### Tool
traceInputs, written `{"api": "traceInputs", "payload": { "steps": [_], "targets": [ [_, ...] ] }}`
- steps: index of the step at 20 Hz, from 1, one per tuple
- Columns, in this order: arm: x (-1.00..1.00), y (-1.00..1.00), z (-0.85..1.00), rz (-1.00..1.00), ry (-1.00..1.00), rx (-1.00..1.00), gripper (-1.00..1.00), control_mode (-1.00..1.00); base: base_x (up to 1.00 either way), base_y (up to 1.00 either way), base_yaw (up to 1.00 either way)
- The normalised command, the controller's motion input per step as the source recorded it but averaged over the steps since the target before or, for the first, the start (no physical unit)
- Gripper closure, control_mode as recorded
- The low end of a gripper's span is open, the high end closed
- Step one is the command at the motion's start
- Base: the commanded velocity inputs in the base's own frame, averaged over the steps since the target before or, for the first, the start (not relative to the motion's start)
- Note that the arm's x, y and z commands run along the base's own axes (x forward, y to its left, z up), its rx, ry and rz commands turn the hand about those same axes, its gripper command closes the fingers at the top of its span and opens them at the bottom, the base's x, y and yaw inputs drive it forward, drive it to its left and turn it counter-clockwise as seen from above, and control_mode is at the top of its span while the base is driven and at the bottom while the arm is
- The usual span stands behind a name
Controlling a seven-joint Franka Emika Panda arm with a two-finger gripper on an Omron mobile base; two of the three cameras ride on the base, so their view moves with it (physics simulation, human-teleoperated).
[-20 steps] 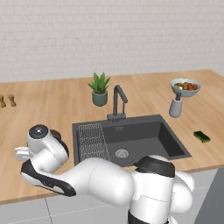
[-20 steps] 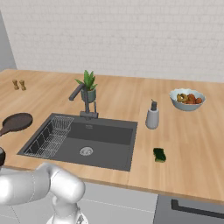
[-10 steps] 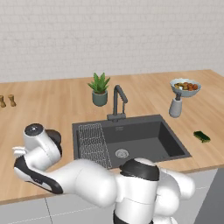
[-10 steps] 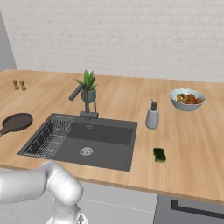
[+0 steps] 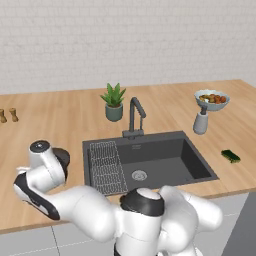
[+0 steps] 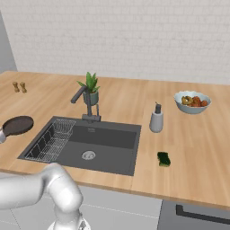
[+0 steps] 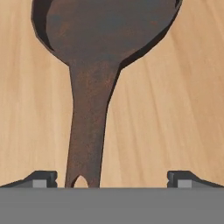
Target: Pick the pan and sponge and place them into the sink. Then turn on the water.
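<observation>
The dark pan (image 7: 105, 26) lies on the wooden counter left of the sink (image 6: 114, 148), its long handle (image 7: 89, 113) pointing toward my hand. My gripper (image 7: 112, 179) hangs open just above the handle's end, which sits between the two fingertips (image 7: 41, 178) without touching them. In the left base view my hand (image 5: 42, 162) covers most of the pan (image 5: 64, 155). The pan (image 6: 18, 125) also shows beside the wire rack. The green sponge (image 6: 164, 158) (image 5: 231, 156) rests on the counter right of the sink. No water is in view at the faucet (image 5: 135, 115).
A potted plant (image 5: 114, 102) stands behind the faucet. A soap dispenser (image 5: 201, 122) and a bowl of fruit (image 5: 212, 99) sit right of the sink. Two small shakers (image 5: 7, 115) stand far left. A wire rack (image 5: 105, 160) fills the sink's left side.
My arm has swung a little further left and down over the pan's handle. The pan and sponge have not moved, and the jaws stay open.
</observation>
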Motion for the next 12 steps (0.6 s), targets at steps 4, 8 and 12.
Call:
{"api": "traceInputs", "payload": {
  "steps": [4, 8, 12],
  "targets": [
    [0.08, 0.18, -0.21, 0.0, 0.0, -0.01, -1.0, -1.0, 0.0, 0.0, 0.0],
    [0.08, 0.13, -0.19, 0.0, 0.0, 0.0, -1.0, -1.0, 0.0, 0.0, 0.0],
    [0.06, 0.13, -0.25, 0.0, 0.0, 0.0, -1.0, -1.0, 0.0, 0.0, 0.0]
  ]
}}
